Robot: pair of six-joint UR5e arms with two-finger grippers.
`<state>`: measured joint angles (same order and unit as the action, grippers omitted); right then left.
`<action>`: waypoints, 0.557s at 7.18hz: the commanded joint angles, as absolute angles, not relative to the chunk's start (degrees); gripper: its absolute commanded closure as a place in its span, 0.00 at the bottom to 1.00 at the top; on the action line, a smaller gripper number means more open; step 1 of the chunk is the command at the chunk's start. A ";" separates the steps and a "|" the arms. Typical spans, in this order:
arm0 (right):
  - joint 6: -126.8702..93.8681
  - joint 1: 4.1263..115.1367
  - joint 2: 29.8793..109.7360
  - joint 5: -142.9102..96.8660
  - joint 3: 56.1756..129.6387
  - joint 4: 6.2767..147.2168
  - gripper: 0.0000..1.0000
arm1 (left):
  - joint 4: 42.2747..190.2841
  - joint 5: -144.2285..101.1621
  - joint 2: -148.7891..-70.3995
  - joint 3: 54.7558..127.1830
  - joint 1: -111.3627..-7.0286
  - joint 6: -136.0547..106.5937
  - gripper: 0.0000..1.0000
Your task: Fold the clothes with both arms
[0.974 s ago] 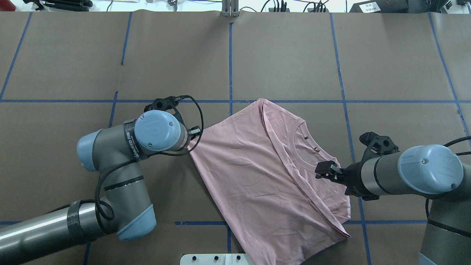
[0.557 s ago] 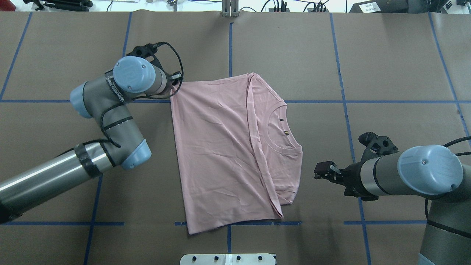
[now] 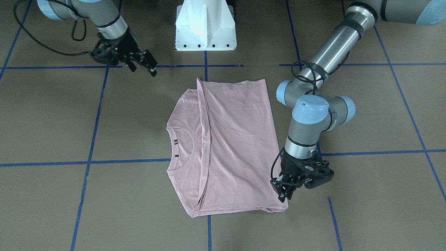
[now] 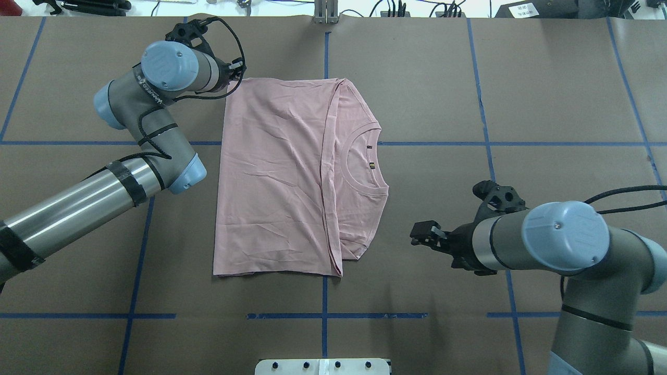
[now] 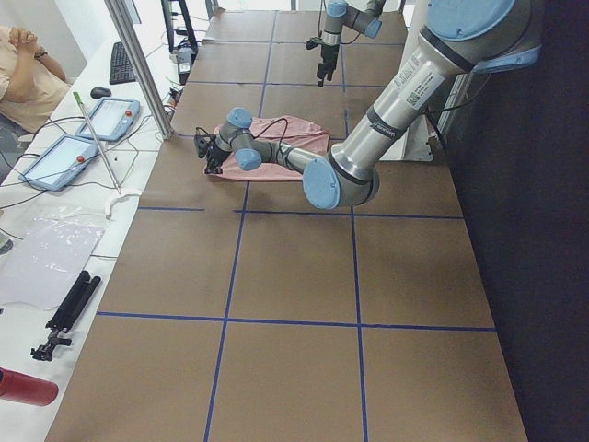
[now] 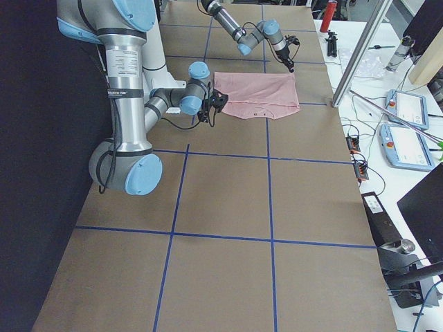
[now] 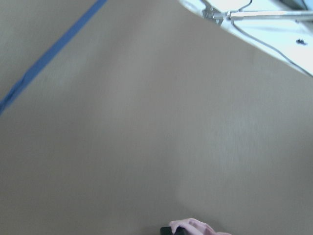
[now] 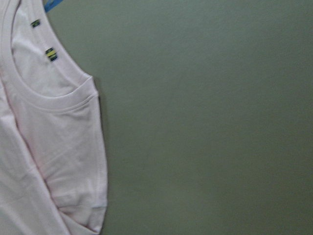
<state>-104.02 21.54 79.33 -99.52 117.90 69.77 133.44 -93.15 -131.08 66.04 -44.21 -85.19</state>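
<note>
Overhead view: T-shirt [image 4: 281, 177] lay long-axis top-to-bottom at centre, left claw [image 4: 235, 73] releasing its upper-left corner; right claw [image 4: 423, 234], jaws apart and empty, sat off its lower-right edge.

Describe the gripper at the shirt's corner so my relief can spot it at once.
On the brown, blue-taped table lies a pink shirt. The left gripper sits at the shirt's far-left corner in the overhead view, on the side away from the collar. Unlike the right gripper, open over bare table off the collar side, it is just releasing the cloth.
</note>
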 commanded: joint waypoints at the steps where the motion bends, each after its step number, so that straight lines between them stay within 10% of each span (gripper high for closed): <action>1: -109.03 13.92 70.17 -88.21 111.74 70.31 0.00 | 127.05 -96.13 -125.69 81.34 -41.31 -87.96 0.51; 4: -113.02 11.08 64.10 -83.51 103.31 70.31 0.09 | 124.89 -96.33 -125.68 82.88 -40.79 -88.33 0.50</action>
